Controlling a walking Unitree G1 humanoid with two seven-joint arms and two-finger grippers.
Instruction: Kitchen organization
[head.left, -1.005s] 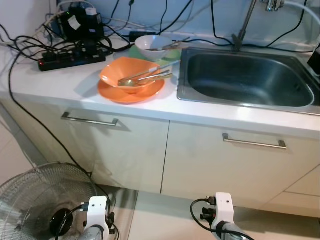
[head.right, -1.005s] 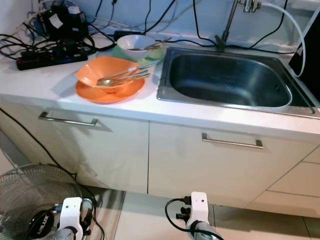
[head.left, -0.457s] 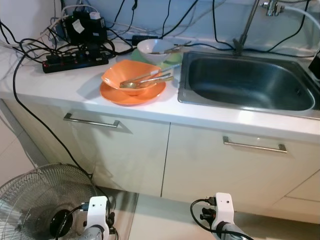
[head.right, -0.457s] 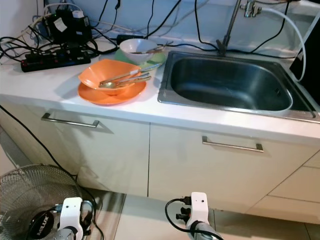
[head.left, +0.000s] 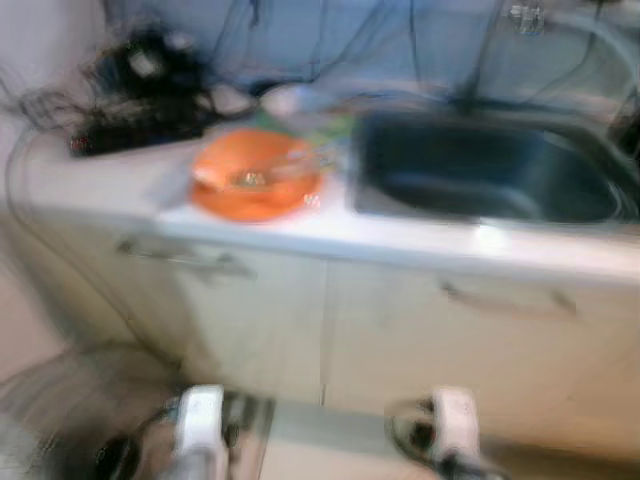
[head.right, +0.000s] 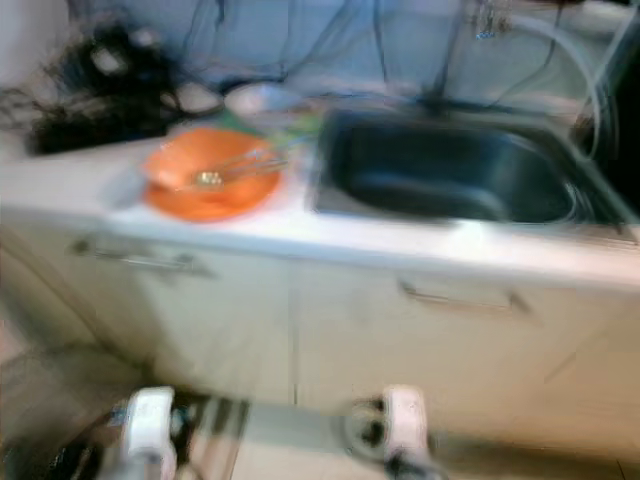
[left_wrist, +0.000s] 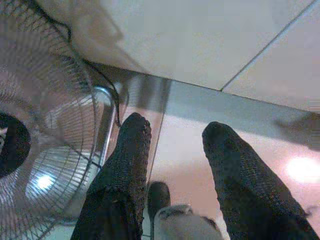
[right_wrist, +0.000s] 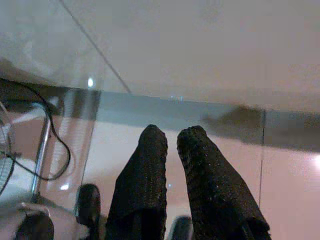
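While both head views are blurred, a white table (head.left: 90, 180) is seen across the upper part of the scene, with a steel sink (head.left: 490, 175) set into its right side. Just left of the sink, an orange bowl (head.left: 250, 165) is stacked on an orange plate (head.left: 255, 200), and cutlery (head.left: 275, 172) is laid across the bowl. Behind these a white bowl (head.right: 262, 98) can be made out, and further left a dark tangle of cables (head.left: 140, 75) lies near the wall. Below the table, pale cabinets (head.left: 400, 350) with bar handles are seen. Both arms are hung low in front of the cabinets. The left claw (left_wrist: 172, 131) is held with its fingers apart above the floor, beside a fan (left_wrist: 40, 150). The right claw (right_wrist: 172, 132) is held with its fingers nearly together, nothing between them, above the floor (right_wrist: 200, 45).
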